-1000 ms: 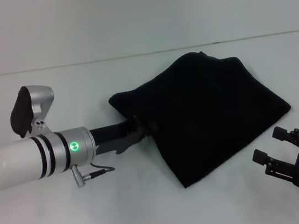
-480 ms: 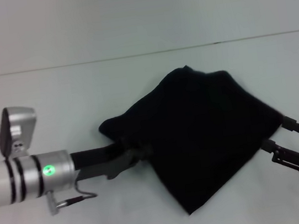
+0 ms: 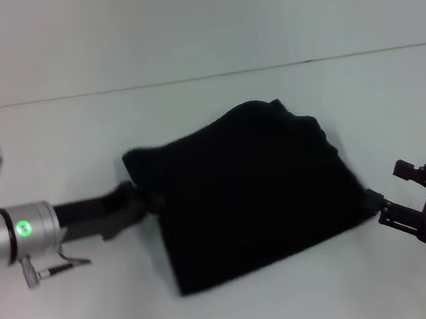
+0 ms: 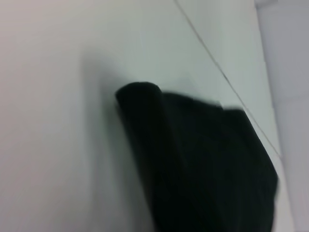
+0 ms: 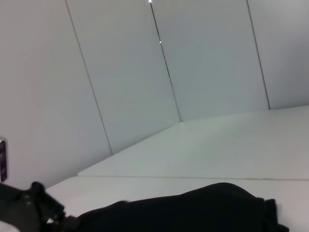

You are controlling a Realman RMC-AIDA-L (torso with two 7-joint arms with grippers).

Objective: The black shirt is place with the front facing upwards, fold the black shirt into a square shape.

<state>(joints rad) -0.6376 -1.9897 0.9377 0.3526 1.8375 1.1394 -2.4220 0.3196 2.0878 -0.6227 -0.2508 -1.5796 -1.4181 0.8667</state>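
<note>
I am seeing the black shirt (image 3: 249, 190) lying folded into a rough block in the middle of the head frame, on the white table (image 3: 233, 299). My left gripper (image 3: 141, 199) is reaching in from the left edge and pinching the shirt's left border, its jaws pressed together on the fabric (the tips are partly buried in the cloth). My right gripper (image 3: 392, 194) is sitting at the lower right of the frame, its fingers spread, with one tip just beside the shirt's right edge. In the left wrist view the shirt (image 4: 203, 164) is filling the lower right, one edge rolled over.
</note>
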